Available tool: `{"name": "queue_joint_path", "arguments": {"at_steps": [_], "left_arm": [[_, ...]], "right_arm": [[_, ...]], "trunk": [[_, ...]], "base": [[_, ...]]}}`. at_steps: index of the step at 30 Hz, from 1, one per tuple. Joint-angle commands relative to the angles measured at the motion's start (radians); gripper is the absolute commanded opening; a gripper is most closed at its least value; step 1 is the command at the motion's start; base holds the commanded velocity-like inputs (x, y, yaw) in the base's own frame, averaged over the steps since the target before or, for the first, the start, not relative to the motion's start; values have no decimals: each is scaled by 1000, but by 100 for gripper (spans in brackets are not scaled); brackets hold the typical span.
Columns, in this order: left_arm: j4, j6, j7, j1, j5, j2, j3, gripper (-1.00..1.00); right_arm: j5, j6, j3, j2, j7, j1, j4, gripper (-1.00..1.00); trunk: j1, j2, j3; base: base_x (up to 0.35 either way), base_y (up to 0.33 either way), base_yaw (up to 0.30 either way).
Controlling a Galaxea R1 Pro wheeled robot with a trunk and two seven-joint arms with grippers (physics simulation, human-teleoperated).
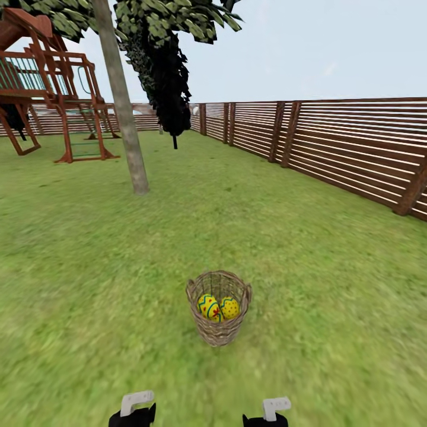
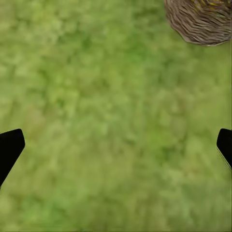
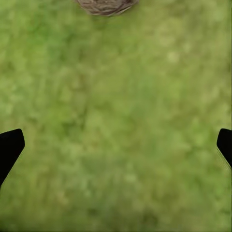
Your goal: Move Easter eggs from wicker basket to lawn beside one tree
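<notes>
Right now the basket (image 1: 218,314) stands upright on the lawn (image 1: 89,267), just ahead of me and between my two arms. Two yellow eggs (image 1: 217,307) peek out inside it, side by side, with red and blue-green marks. I cannot tell if a third egg hides under them.

My left pincer (image 2: 116,145) is spread wide, with its dark fingertips (image 2: 9,147) far apart over bare grass. It holds nothing. The basket's woven wall (image 2: 200,21) shows near it, not touching.

My right pincer (image 3: 116,145) is spread wide too and holds nothing. Its fingertips (image 3: 9,147) hang over grass, and the basket's edge (image 3: 106,6) shows farther off.

Well beyond the basket, off to my left, a tree (image 1: 121,101) with a straight grey-brown trunk stands on the lawn. A dark, narrow tree (image 1: 169,89) stands behind it. A wooden play tower (image 1: 53,95) is far off on the left. A brown slat fence (image 1: 332,142) runs along the right.
</notes>
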Motion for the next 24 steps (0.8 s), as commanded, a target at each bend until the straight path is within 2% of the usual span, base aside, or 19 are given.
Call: {"name": "queue_joint_path", "arguments": {"at_steps": [1, 22, 23, 24], "left_arm": [[1, -3, 0, 0, 5, -1, 3, 100], [-12, -1, -1, -1, 5, 6, 4, 100], [-74, 9, -1, -7, 6, 6, 6, 100], [-102, 27, -1, -7, 6, 5, 6, 100]], "right_arm": [[5, -3, 1, 0, 0, -1, 0, 100], [8, -8, 0, -2, 1, -1, -18, 100], [6, 73, -6, -42, -2, -2, -146, 100], [5, 139, -8, -52, -1, -2, -202, 100]], "trunk": [[1, 0, -1], [1, 0, -1], [1, 0, -1], [1, 0, -1]], "base": [[332, 0, 0], [332, 0, 0], [333, 0, 0], [333, 0, 0]]}}
